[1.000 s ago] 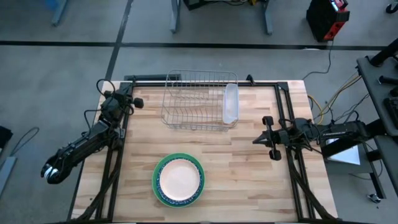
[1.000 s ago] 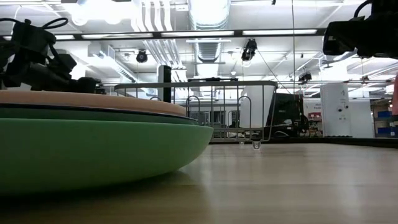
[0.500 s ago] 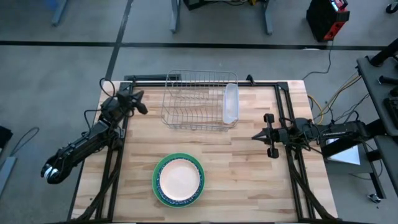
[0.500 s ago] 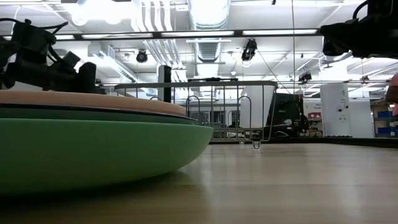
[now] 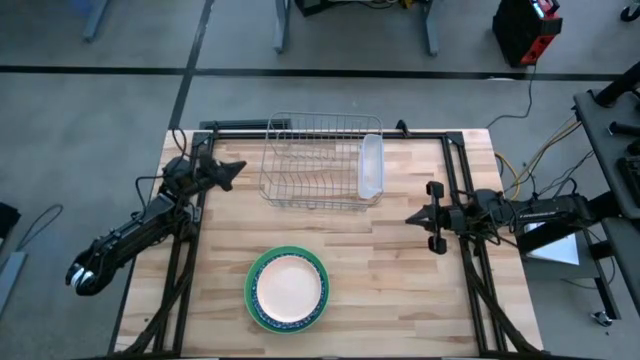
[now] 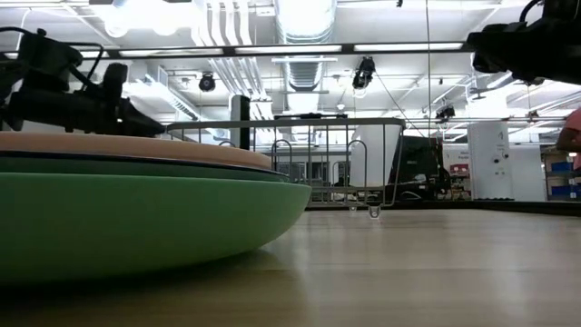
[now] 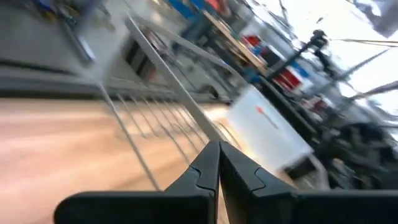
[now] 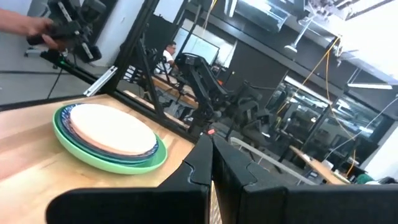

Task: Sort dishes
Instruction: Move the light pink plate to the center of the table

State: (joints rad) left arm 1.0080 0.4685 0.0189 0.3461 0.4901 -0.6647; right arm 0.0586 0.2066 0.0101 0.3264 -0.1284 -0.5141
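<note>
Dish stack on the table, both grippers closed and holding nothing.

High view: the stack of dishes (image 5: pixel 288 290) sits at 6 o'clock on the wooden table (image 5: pixel 400 260), green plate at the bottom, peach-pink plate (image 5: pixel 289 287) on top; the wire rack (image 5: pixel 318 160) with a clear tray (image 5: pixel 371 165) on its side stands at 12 o'clock; left gripper (image 5: pixel 232 170) hangs at 10 o'clock beside the rack, right gripper (image 5: pixel 414 220) at 3 o'clock, well apart from the stack.
Low view: the green plate (image 6: pixel 136 213) fills the near left, the rack (image 6: pixel 309 168) stands far behind it, and the left arm shows above the stack.
Left wrist view: left gripper (image 7: pixel 218 146) fingers pressed together, pointing at the rack wires (image 7: pixel 155 137).
Right wrist view: right gripper (image 8: pixel 211 142) fingers together, empty; the stack (image 8: pixel 109 137) lies ahead on the table.
</note>
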